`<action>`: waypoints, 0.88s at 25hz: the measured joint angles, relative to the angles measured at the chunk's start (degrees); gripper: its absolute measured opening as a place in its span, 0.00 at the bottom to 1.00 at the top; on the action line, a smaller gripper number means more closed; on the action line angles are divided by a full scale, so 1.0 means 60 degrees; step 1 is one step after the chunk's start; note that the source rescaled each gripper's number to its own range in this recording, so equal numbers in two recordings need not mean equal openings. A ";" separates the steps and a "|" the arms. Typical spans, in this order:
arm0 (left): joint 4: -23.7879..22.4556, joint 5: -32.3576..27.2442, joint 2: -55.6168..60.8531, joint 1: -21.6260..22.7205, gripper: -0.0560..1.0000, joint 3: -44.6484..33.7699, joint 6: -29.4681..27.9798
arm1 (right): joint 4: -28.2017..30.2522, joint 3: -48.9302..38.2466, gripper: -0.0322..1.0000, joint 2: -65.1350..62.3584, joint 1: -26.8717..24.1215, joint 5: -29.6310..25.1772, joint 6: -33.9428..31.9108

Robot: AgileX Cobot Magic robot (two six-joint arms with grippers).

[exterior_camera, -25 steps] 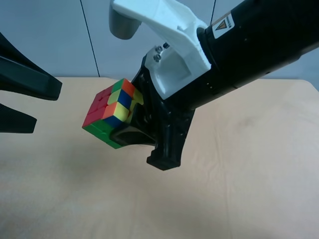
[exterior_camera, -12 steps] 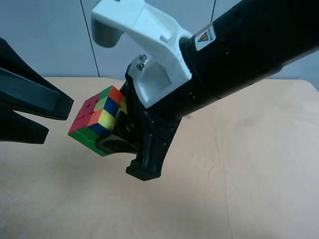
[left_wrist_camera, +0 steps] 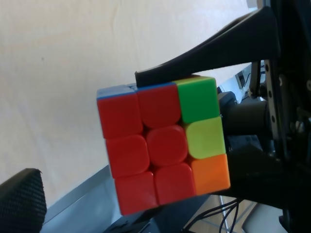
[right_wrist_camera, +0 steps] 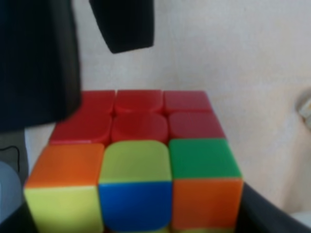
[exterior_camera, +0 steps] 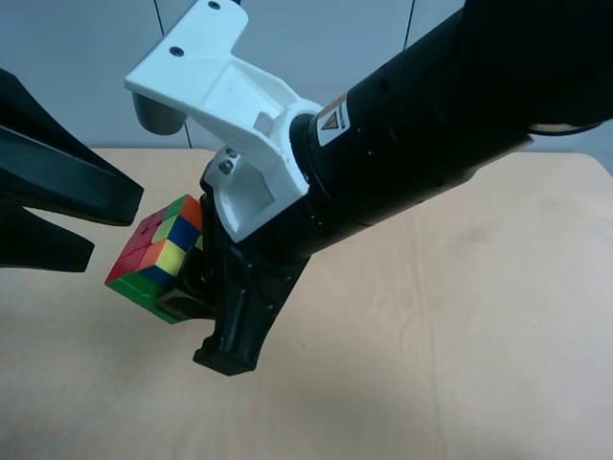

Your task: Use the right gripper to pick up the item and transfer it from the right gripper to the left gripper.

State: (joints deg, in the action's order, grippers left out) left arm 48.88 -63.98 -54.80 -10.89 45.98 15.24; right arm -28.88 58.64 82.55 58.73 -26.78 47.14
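One cube point(exterior_camera: 153, 257) in the right tool point(exterior_camera: 187, 273)

From high above we look down at a slant on the beige table top point(exterior_camera: 479, 364). Our right wrist camera sits right behind the multicoloured plastic puzzle cube point(right_wrist_camera: 133, 165), facing the table. Our left wrist camera faces its red side, close. All three share the cube.
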 joint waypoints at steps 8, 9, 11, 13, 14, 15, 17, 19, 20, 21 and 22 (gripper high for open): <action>-0.0401 0.0222 0.0000 0.0000 1.00 0.0000 -0.0143 | 0.0007 0.0000 0.03 0.0000 0.0011 0.0012 -0.0126; -0.0424 0.0254 0.0000 0.0000 1.00 0.0000 -0.0143 | 0.0007 0.0000 0.03 0.0000 0.0011 0.0019 -0.0126; -0.0447 0.0331 0.0000 0.0000 1.00 0.0000 -0.0149 | 0.0007 0.0000 0.03 0.0000 0.0011 0.0030 -0.0126; -0.0454 0.0377 0.0000 0.0000 1.00 0.0000 -0.0164 | 0.0028 0.0000 0.03 0.0000 0.0011 0.0047 -0.0134; -0.0454 0.0391 0.0000 0.0000 1.00 0.0000 -0.0176 | 0.0028 0.0000 0.03 0.0000 0.0011 0.0060 -0.0134; -0.0454 0.0391 0.0000 0.0000 1.00 0.0000 -0.0183 | 0.0028 0.0000 0.03 0.0000 0.0011 0.0087 -0.0134; -0.0454 0.0391 0.0000 0.0000 1.00 0.0000 -0.0183 | 0.0028 0.0000 0.03 0.0000 0.0011 0.0162 -0.0134; -0.0464 0.0399 0.0000 -0.0060 1.00 0.0000 -0.0183 | 0.0028 0.0000 0.03 0.0000 0.0011 0.0224 -0.0134; -0.0464 0.0399 -0.0038 -0.0149 1.00 0.0000 -0.0183 | 0.0028 0.0000 0.03 0.0000 0.0011 0.0224 -0.0134; -0.0464 0.0399 -0.0094 -0.0283 1.00 0.0000 -0.0183 | 0.0028 0.0000 0.03 0.0000 0.0011 0.0224 -0.0134; -0.0464 0.0399 -0.0169 -0.0417 1.00 0.0000 -0.0183 | 0.0028 0.0000 0.03 0.0000 0.0011 0.0224 -0.0134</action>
State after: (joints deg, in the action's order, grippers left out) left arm 46.09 -61.59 -55.81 -13.39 45.98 14.14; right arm -28.71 58.64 82.55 58.80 -25.43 46.33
